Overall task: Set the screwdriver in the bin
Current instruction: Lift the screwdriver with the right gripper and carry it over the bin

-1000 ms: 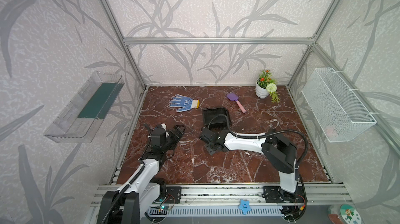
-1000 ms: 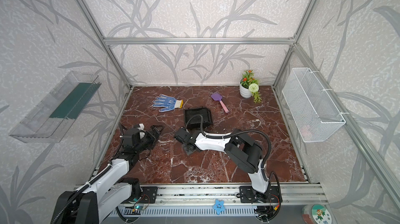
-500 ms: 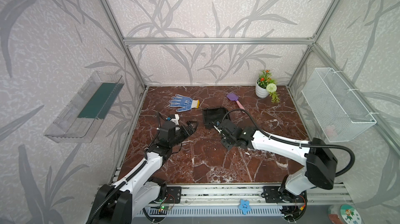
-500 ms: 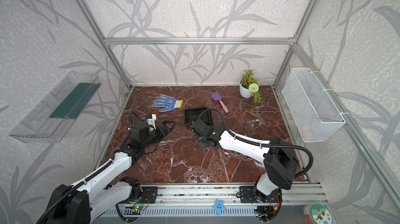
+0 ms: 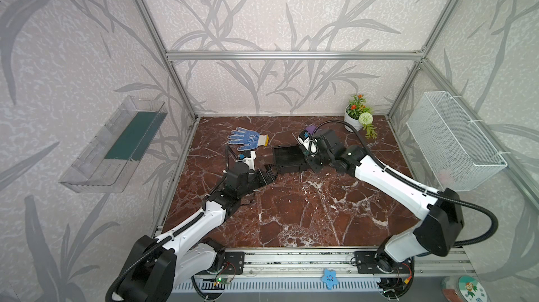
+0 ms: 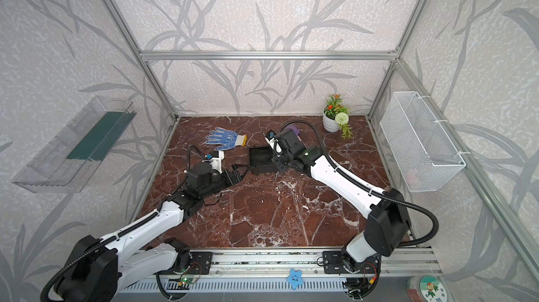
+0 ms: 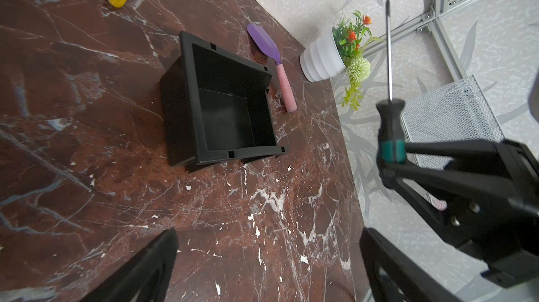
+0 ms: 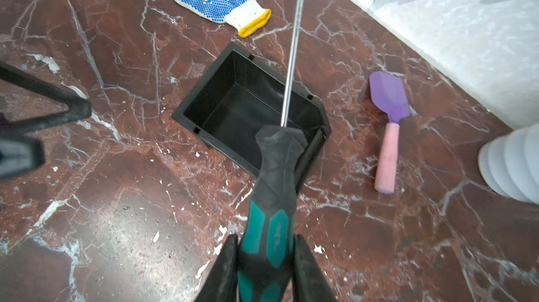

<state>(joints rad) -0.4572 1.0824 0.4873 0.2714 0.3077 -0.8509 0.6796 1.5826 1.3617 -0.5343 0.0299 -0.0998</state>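
Grips screwdriver (image 8: 272, 186) handle in clenched right gripper (image 8: 264, 259), raised at bin (image 8: 204, 83) edge, apparently for dropping in; shows left gripper (image 7: 268, 239) released, near bin.

White-shelled arms (image 5: 388, 182) with black joints (image 5: 437, 227) — ribbed black cables (image 5: 493, 226) alongside, slim black fingers (image 8: 309, 271) at the tips.

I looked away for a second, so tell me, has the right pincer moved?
Yes. The right pincer moved from the near side of the bin toward the back wall.
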